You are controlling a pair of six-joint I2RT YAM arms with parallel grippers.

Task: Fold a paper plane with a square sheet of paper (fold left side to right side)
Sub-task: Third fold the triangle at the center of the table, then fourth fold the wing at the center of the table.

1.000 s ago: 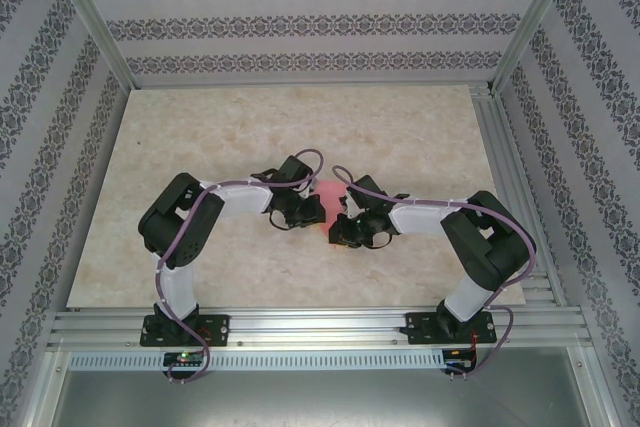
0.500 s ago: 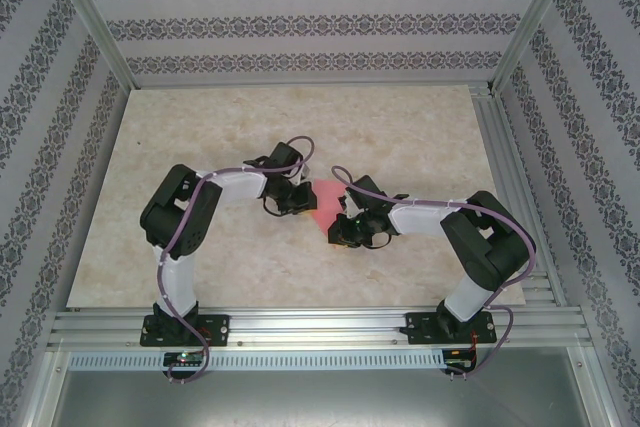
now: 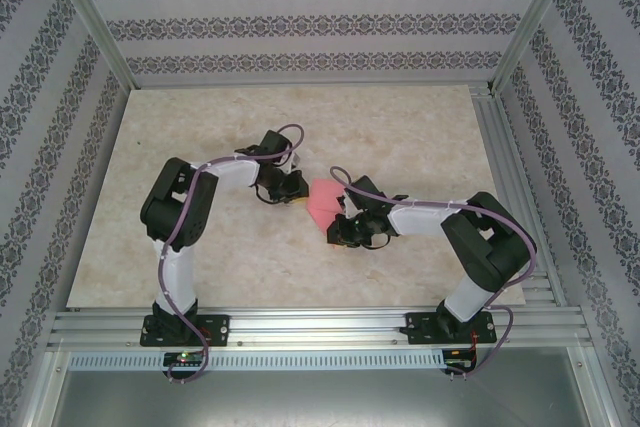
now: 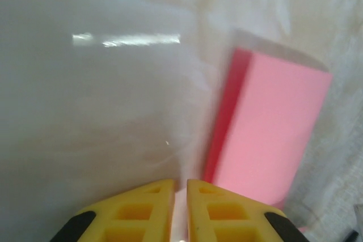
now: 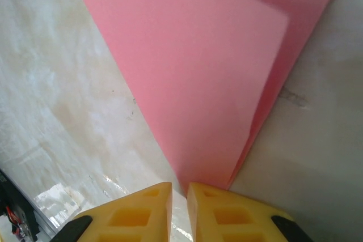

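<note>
1. The right gripper (image 5: pixel 180 186) sits nearest. Its fingers are almost together with only a thin slit between them, and the near corner of the sheet of paper (image 5: pixel 193 72) runs into that slit, so it looks pinched there. I judge this corner should be held down firmly so the layers cannot slide.
2. The paper lies flat on the table (image 3: pixel 400 127) between the two grippers. It is doubled over, with the lower layer peeking out along one edge. For a clean fold, the edges want lining up before the crease is pressed.
3. The left gripper (image 4: pixel 180 184) is just beside the paper's left edge. Its fingers are nearly closed, with nothing visible between them — a good tip for rubbing the crease.
4. Whether the right fingers truly clamp the corner is hard to say. The left wrist view is blurred, and from above the grippers cover the paper's ends.
</note>
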